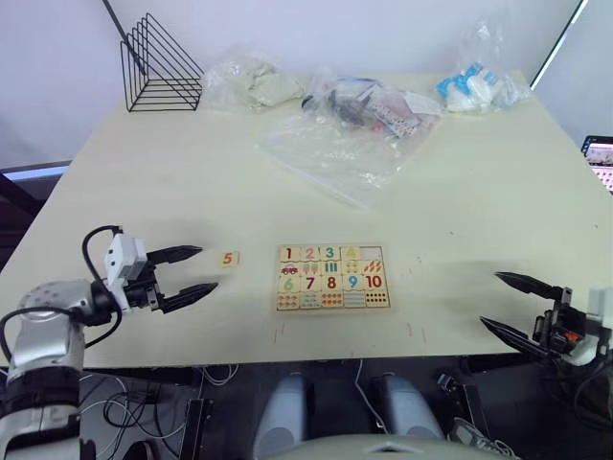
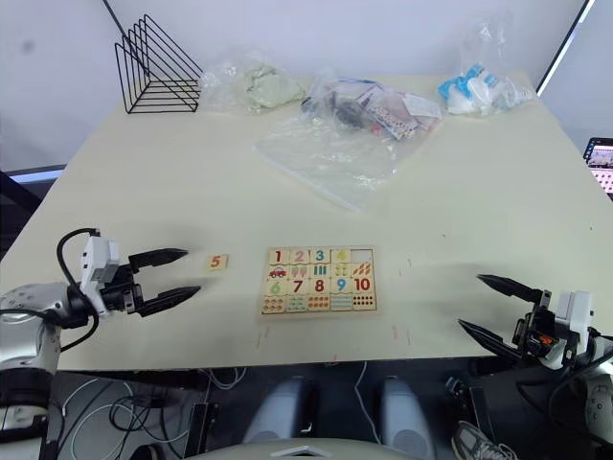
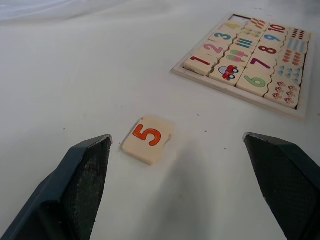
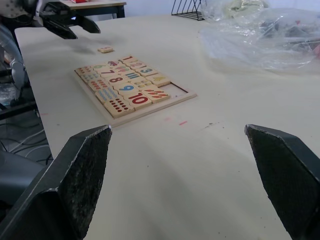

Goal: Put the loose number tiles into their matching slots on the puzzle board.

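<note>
At the table's near left edge, the left gripper has its fingers spread wide, holding nothing. The 5 tile lies flat on the table at its 3 o'clock, just past the fingertips. At the tile's 3 o'clock sits the board, with one bare slot at its top right corner. Far off at the board's 4 o'clock, the right gripper is spread wide too, empty. Bags and a wire rack sit at 12 o'clock.
</note>
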Available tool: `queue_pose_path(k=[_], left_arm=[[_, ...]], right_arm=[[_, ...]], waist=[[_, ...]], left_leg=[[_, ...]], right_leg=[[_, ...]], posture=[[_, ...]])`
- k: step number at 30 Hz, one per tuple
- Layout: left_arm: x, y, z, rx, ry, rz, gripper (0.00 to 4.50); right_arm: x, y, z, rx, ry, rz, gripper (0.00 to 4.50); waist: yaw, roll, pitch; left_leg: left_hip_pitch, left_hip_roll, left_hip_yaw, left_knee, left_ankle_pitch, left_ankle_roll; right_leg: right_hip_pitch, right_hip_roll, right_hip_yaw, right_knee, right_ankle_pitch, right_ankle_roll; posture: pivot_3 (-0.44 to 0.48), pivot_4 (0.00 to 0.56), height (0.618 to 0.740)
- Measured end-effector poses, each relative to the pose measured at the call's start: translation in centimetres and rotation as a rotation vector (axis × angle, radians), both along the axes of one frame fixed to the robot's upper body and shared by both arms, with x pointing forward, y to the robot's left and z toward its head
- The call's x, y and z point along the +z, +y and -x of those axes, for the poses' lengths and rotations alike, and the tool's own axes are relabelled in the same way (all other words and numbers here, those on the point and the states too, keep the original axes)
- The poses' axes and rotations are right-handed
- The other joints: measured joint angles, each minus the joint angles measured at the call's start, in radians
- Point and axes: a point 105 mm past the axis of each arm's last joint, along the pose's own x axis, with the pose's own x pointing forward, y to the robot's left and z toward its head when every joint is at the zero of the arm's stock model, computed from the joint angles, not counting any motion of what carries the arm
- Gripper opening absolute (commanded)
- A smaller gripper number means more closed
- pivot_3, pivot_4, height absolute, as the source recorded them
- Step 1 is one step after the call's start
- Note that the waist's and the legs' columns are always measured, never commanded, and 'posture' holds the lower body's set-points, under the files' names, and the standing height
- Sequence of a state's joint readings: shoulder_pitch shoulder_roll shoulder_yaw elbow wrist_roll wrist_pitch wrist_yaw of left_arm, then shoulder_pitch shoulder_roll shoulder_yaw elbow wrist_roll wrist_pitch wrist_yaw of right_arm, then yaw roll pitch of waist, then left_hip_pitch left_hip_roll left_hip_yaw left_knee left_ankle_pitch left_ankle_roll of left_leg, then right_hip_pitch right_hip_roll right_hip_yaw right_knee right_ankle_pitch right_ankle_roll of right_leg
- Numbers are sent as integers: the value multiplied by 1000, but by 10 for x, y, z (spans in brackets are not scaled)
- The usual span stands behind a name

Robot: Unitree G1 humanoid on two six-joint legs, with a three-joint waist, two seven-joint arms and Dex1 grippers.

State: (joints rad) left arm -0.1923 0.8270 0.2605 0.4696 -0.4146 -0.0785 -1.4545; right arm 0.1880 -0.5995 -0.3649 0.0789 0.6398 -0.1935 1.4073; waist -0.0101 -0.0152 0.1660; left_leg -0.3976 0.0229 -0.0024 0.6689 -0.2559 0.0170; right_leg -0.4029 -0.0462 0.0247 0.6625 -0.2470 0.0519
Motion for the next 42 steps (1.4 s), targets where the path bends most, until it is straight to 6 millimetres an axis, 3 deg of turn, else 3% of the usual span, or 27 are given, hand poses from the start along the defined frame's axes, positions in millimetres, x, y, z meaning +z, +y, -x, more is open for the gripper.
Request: queue_pose_path(k=[11, 28, 30, 41, 42], left_arm=[[1, -2, -27, -101, 26, -76, 4470], [-12, -1, -41, -125, 71, -177, 4470], [-11, -1, -42, -131, 70, -187, 4090], [-12, -1, -44, -152, 48, -235, 4090], [-12, -2, -44, -153, 49, -236, 3794]], right_arm=[[6, 9, -3, 36, -20, 6, 4500], [10, 17, -3, 51, -21, 7, 4500], [12, 18, -3, 55, -31, 10, 4500], [13, 18, -4, 49, -34, 11, 4500], [13, 18, -4, 50, -35, 11, 4500]], waist=[[0, 0, 0], [0, 0, 0], [0, 0, 0], [0, 0, 0], [0, 0, 0]], left_leg=[[-1, 0, -1, 0, 0, 0], [-1, -1, -2, 0, 0, 0], [-1, 0, -2, 0, 0, 0], [-1, -1, -2, 0, 0, 0], [-1, -1, -2, 0, 0, 0]], right_leg=[[0, 0, 0, 0, 0, 0], [0, 1, -1, 1, 0, 0], [0, 1, -1, 1, 0, 0], [0, 1, -1, 1, 0, 0], [0, 1, -1, 1, 0, 0]], posture=[[0, 150, 740], [0, 150, 740], [0, 150, 740], [0, 150, 740], [0, 150, 740]])
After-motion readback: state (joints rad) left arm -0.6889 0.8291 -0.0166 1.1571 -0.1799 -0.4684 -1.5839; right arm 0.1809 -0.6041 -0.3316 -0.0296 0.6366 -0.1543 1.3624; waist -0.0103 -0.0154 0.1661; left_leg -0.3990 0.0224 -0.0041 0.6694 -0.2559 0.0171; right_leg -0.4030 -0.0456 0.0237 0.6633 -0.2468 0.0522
